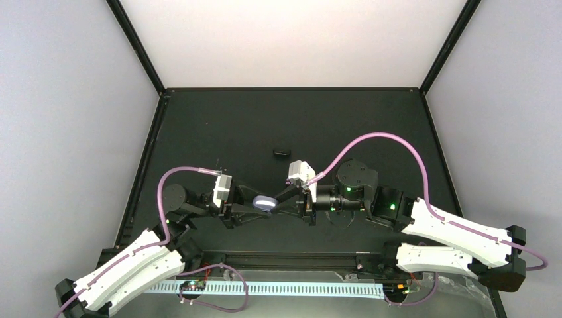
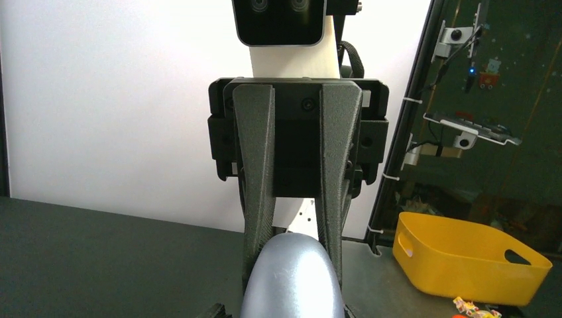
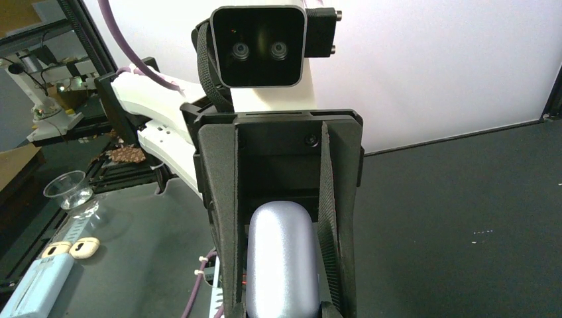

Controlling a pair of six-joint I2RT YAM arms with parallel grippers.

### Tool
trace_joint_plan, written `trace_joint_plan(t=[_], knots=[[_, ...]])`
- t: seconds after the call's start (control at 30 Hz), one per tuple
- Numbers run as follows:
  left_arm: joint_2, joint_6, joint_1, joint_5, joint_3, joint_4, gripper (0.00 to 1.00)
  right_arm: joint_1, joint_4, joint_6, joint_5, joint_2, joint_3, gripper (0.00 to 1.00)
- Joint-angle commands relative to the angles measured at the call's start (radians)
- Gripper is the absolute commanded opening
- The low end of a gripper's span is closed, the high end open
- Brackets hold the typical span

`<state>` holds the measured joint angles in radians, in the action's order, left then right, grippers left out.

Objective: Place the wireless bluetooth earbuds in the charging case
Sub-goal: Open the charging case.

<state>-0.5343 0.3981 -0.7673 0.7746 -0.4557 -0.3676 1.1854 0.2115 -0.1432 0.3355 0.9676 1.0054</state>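
A lavender-grey oval charging case (image 1: 265, 203) hangs above the middle of the black table, with both grippers meeting on it from opposite sides. It looks closed. My right gripper (image 1: 281, 197) is shut on its right end. The left wrist view shows that gripper's fingers (image 2: 258, 199) pinching the case (image 2: 293, 285). My left gripper (image 1: 254, 207) straddles the other end. In the right wrist view its fingers (image 3: 222, 218) stand wider than the case (image 3: 281, 265), with a thin dark gap on one side. The wireless bluetooth earbuds are out of view.
A small dark oval object (image 1: 282, 153) lies on the table behind the grippers. A yellow bin (image 2: 464, 258) stands off the table's right edge. A clear cup (image 3: 69, 192) and a power strip (image 3: 36, 295) sit off the left near edge.
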Motion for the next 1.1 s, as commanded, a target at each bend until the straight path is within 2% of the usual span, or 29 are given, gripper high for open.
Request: trace_joint_plan(t=[0.0, 0.27, 0.47, 0.57, 0.7, 0.83, 0.93, 1.07], knots=[[-0.009, -0.002, -0.003, 0.014, -0.011, -0.024, 0.42, 0.006, -0.035, 0.001, -0.001, -0.013, -0.005, 0.01], [-0.008, -0.005, -0.003, 0.020, -0.009, -0.033, 0.24, 0.006, -0.035, 0.001, 0.000, -0.014, -0.008, 0.01], [-0.002, -0.019, -0.003, 0.021, -0.010, -0.029, 0.02, 0.006, -0.031, 0.005, -0.002, -0.021, -0.012, 0.04], [0.005, -0.028, -0.003, 0.014, -0.011, -0.025, 0.02, 0.006, -0.029, 0.005, -0.010, -0.029, -0.010, 0.14], [0.011, -0.044, -0.003, 0.011, -0.012, -0.021, 0.02, 0.005, -0.036, -0.005, -0.031, -0.038, -0.007, 0.35], [0.011, -0.059, -0.003, 0.010, -0.014, -0.010, 0.02, 0.006, -0.057, -0.021, -0.056, -0.047, -0.006, 0.49], [0.011, -0.066, -0.003, 0.014, -0.015, -0.006, 0.02, 0.006, -0.064, -0.023, -0.066, -0.041, 0.000, 0.57], [0.011, -0.065, -0.003, 0.019, -0.018, -0.006, 0.02, 0.006, -0.045, -0.015, -0.048, -0.012, 0.021, 0.63]])
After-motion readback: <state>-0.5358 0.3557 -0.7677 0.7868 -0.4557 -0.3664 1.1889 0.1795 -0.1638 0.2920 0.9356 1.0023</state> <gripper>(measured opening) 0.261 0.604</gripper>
